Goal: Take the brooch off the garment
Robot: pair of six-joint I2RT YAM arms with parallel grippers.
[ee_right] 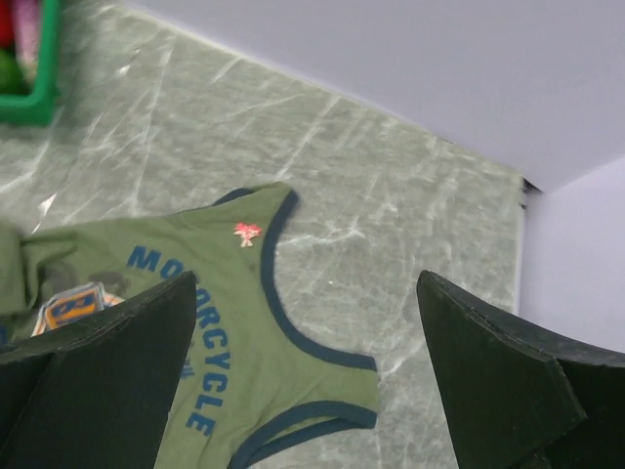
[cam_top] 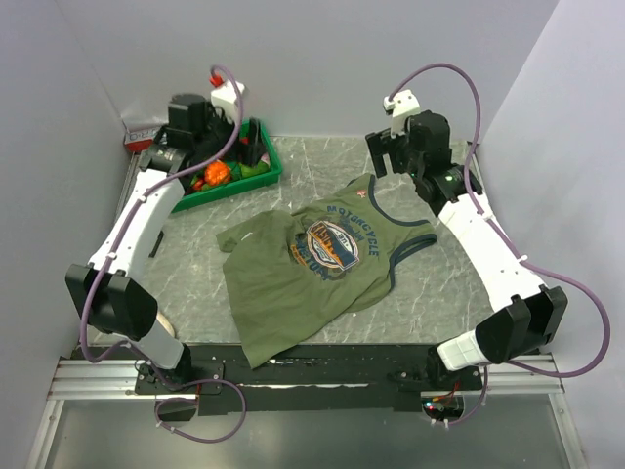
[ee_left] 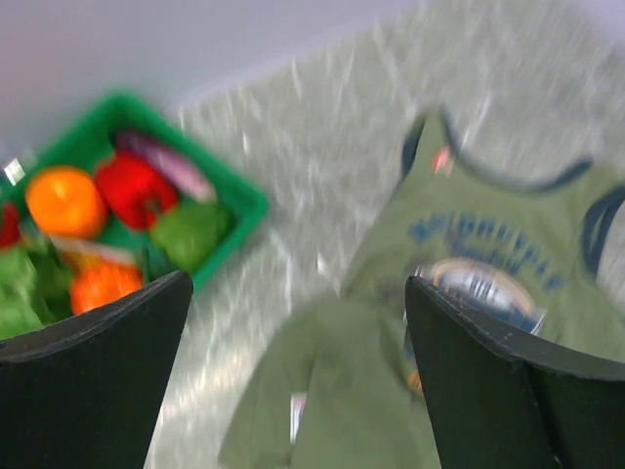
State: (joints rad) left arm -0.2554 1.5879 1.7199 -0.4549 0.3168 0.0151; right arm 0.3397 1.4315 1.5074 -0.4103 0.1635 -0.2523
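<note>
- Top external: the garment [cam_top: 293, 283] lies rumpled at mid-desk [cam_top: 439, 283]. The brooch [cam_top: 359, 194] is a pink speck on its far strap, just left of the right pincer [cam_top: 384, 156]. The left pincer [cam_top: 252, 145] hangs over the green bin [cam_top: 269, 174] at far left; neither jaw gap is readable here.
- Left wrist: badly blurred. The left pincer's fingers [ee_left: 88, 371] are spread wide with nothing between them. The brooch is a reddish smear, and the bin's contents are coloured blobs.
- Right wrist: sharp. This pincer gapes wide and holds nothing. The brooch sits pinned beside the navy neckline, and the fingers [ee_right: 98, 371] cut off the shirt's near part.
</note>
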